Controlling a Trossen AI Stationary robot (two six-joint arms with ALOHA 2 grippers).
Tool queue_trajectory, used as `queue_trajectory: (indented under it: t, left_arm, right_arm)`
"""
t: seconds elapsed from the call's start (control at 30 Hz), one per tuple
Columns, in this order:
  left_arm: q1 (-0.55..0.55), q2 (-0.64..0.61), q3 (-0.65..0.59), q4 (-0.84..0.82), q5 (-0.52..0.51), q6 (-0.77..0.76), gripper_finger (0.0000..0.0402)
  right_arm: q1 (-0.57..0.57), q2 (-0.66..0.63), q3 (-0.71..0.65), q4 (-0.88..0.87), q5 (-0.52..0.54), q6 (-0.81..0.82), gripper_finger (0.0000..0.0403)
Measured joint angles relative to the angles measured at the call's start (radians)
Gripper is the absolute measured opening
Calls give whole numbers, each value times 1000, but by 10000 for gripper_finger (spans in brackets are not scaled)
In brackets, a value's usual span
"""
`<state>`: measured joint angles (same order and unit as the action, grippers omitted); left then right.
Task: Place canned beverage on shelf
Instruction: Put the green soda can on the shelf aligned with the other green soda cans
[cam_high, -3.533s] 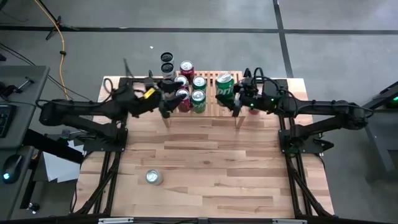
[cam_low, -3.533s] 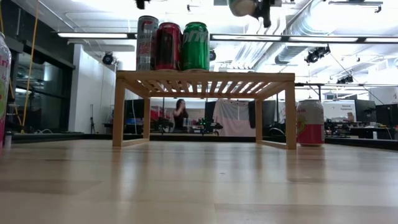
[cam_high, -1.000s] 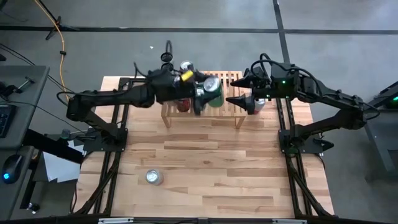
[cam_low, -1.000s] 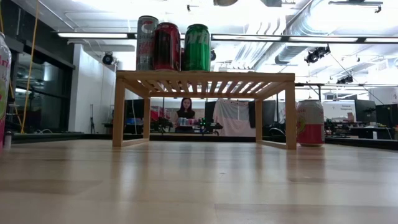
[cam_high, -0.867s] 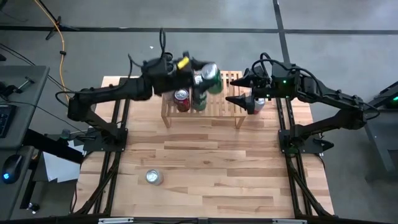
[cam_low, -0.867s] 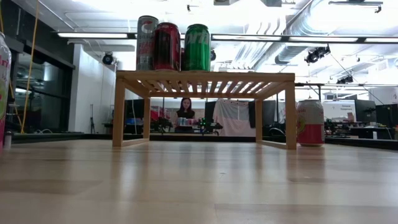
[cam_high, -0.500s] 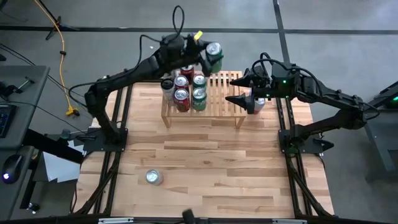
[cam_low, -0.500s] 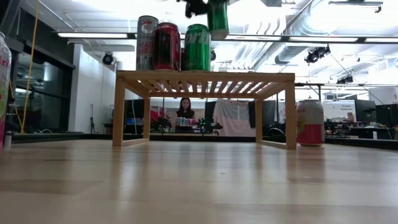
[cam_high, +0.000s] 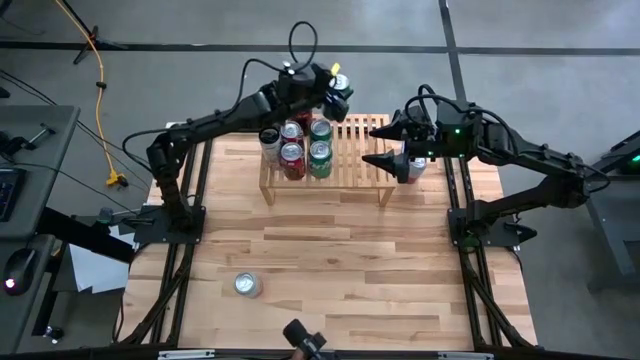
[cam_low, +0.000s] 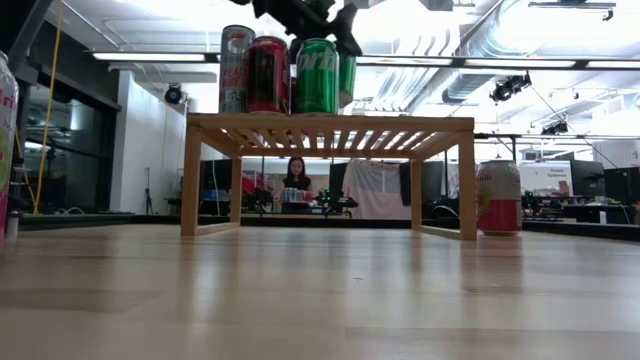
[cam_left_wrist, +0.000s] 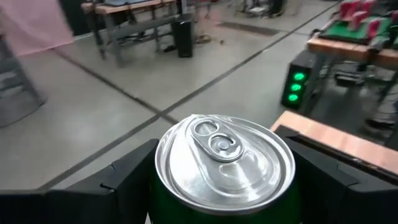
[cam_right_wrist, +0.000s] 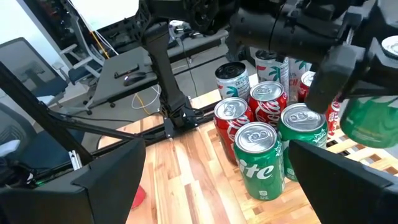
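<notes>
A green can (cam_high: 342, 82) sits between the fingers of my left gripper (cam_high: 338, 92), over the far edge of the light-wood shelf (cam_high: 350, 165). In the left wrist view its silver top (cam_left_wrist: 224, 152) faces up. In the low view the held can (cam_low: 347, 78) shows behind the cans that stand on their bases on the shelf's left half: green (cam_high: 319, 153), red (cam_high: 292, 154) and others. My right gripper (cam_high: 368, 141) hovers open over the shelf's right end, holding nothing. Whether the held can's base touches the slats is hidden. My left gripper pinches the green can by its side wall (cam_left_wrist: 158, 202), one finger (cam_left_wrist: 127, 183) on either side, just below the rim. The fingers come nearly level from the table's left. The can stands upright in the hold, top up.
A pink can (cam_high: 415, 166) stands on the table just right of the shelf. One more can (cam_high: 247, 285) stands near the front left, and it (cam_low: 5, 140) shows at the low view's left edge. The shelf's right half (cam_high: 365, 170) has bare slats.
My left gripper has carried the green can from above the shelf's middle toward the table's far edge, tipping from pointing down to nearly level. It has then sunk, and the can now shows behind the shelf's standing cans. My right arm has risen a little and its gripper has opened wider.
</notes>
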<state>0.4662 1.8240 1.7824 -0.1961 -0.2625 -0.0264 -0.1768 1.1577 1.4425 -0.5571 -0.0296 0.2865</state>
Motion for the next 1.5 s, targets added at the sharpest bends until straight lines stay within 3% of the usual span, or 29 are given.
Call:
queue_trajectory:
  t: [0.2, 0.33, 0.73, 1.4, 1.5]
  left_arm:
    - [-17, 0, 0, -76, -164, -87, 278]
    - [-26, -2, -38, -40, -230, -158, 278]
    - [-58, 5, -121, 94, -324, -180, 278]
    - [-87, 23, -121, 10, -403, -207, 278]
    - [-92, 29, -120, 7, -417, -204, 278]
  right_arm:
    - [0, 6, 0, 1, 0, -7, 380]
    - [0, 15, -1, 2, 0, -15, 380]
    - [0, 34, -1, 0, 0, -25, 380]
    - [0, 34, -1, 0, 0, -25, 380]
    - [1, 34, -1, 0, 74, -9, 380]
